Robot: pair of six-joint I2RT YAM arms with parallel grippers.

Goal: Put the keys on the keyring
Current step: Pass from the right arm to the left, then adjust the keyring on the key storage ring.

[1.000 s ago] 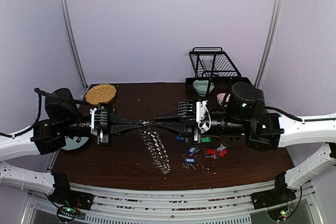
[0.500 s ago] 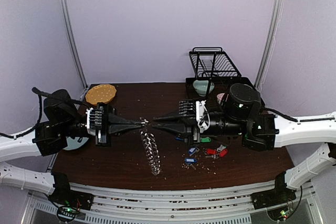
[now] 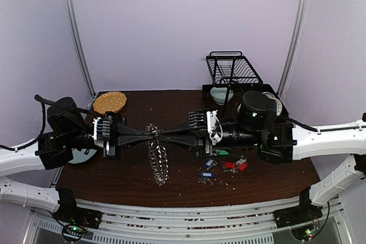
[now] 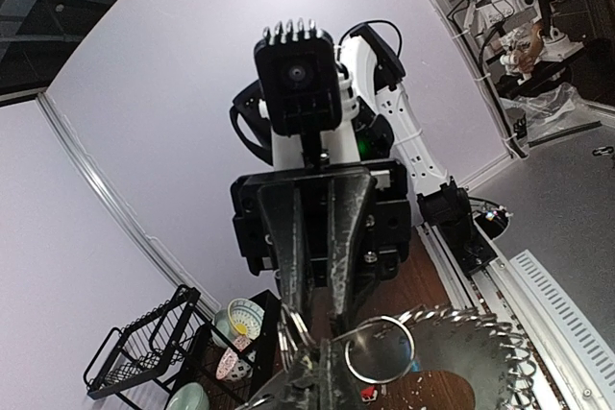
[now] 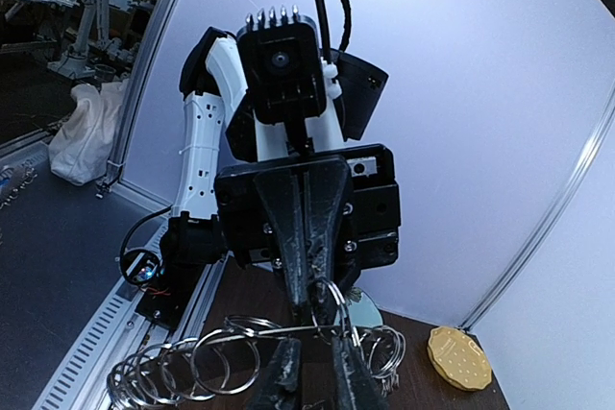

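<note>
The keyring (image 3: 157, 161) was held above the table (image 3: 160, 107), clamped at its top rings by the left gripper (image 3: 149, 135) and right gripper (image 3: 164, 136), probably so one ring could be spread. The keys (image 3: 229, 165) were left unthreaded beneath the right arm.

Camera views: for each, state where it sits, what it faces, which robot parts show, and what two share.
Top external: above, behind bases, facing down at table; left arm, right arm show.
Left wrist: on left arm, facing right gripper; own fingers show.
Right wrist: on right arm, facing left gripper; own fingers show.
Wrist views share the keyring.
</note>
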